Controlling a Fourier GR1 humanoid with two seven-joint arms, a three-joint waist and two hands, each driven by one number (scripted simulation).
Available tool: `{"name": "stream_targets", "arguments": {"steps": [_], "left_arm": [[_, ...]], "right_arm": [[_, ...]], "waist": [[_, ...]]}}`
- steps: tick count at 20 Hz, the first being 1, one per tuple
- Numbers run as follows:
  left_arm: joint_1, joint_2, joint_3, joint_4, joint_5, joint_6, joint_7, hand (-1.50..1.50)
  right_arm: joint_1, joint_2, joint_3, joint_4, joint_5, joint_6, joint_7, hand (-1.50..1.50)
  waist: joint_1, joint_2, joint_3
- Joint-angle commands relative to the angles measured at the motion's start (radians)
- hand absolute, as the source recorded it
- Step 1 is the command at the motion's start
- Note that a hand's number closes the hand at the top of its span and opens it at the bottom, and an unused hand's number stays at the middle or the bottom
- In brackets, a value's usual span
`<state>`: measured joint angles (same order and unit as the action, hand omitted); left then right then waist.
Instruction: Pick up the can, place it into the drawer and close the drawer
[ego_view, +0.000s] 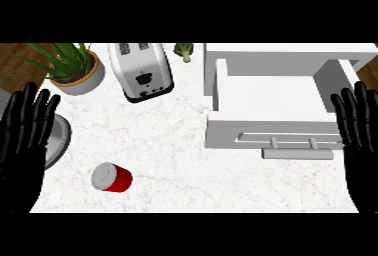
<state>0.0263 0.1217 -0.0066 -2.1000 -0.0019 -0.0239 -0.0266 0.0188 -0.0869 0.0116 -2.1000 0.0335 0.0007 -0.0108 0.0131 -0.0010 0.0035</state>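
Observation:
A red can (112, 177) with a silver lid stands upright on the white marble counter, near the front left. The white drawer (270, 91) stands pulled open at the right, its inside bare, with a grey bar handle (298, 152) on its front panel. My left hand (25, 135) rests open at the left edge, fingers up, well left of the can. At the right edge my right hand (360, 130) rests open too, fingers up, beside the drawer's right wall. Neither hand touches anything.
A silver toaster (143, 71) stands at the back, middle left. A potted green plant (70, 67) sits in the back left corner, and a small broccoli (184, 50) lies beside the toaster. A grey round rim (60, 140) shows partly behind my left hand.

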Motion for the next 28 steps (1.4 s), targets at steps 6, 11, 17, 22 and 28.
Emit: {"name": "stream_targets", "arguments": {"steps": [6,11,17,22,28], "left_arm": [[0.154,0.110,-0.058,-0.129,0.362,-0.354,-0.023,-1.50],[0.275,0.244,0.072,-0.095,0.387,-0.357,0.174,-1.50],[0.358,0.326,0.253,-0.183,0.603,-0.445,0.254,-1.50],[0.463,0.290,0.356,-0.150,0.651,-0.578,0.186,-1.50],[0.484,0.285,0.432,-0.192,0.777,-0.556,0.309,-1.50]], "right_arm": [[-0.015,0.014,0.008,0.024,-0.035,0.016,0.013,-1.50],[0.102,0.011,-0.127,0.029,-0.036,-0.085,0.201,-1.50],[0.166,-0.032,-0.190,-0.067,-0.139,-0.011,0.234,-1.50],[0.248,-0.017,-0.231,-0.016,-0.158,0.044,0.134,-1.50],[0.277,-0.068,-0.339,-0.020,-0.271,0.129,0.135,-1.50]], "waist": [[0.009,-0.003,-0.005],[-0.008,-0.002,-0.004],[-0.007,-0.002,-0.003],[-0.004,-0.002,-0.004],[-0.007,-0.002,-0.003]]}}
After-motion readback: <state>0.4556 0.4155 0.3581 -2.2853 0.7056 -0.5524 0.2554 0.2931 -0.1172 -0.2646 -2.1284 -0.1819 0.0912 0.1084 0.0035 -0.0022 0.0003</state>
